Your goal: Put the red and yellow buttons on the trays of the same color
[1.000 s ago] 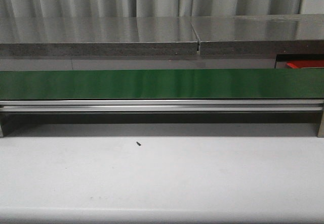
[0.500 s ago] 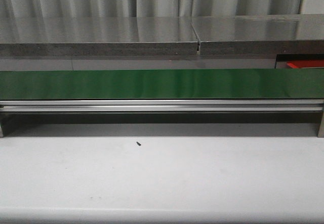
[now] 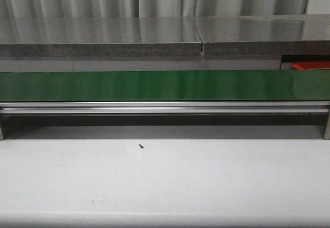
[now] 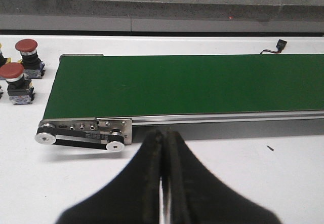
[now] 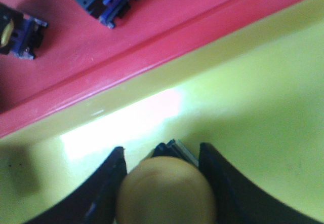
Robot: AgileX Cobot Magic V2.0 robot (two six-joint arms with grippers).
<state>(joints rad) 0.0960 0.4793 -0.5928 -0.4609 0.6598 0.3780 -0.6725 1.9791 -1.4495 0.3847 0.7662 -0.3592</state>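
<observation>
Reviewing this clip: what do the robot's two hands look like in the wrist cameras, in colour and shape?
Both look alike. The left hand has two black, matte fingers that are broad at the base and curve to narrow tips. The right hand has two black fingers of the same curved outline, blurred by closeness. No cables, markings or sleeves show on either, and the arms themselves are out of view.

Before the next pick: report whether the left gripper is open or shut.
Shut. In the left wrist view the left gripper's black fingers press together, nothing between them.

Right claw (image 5: 161, 183) grips yellow button (image 5: 164, 191) over yellow tray (image 5: 253, 107).
</observation>
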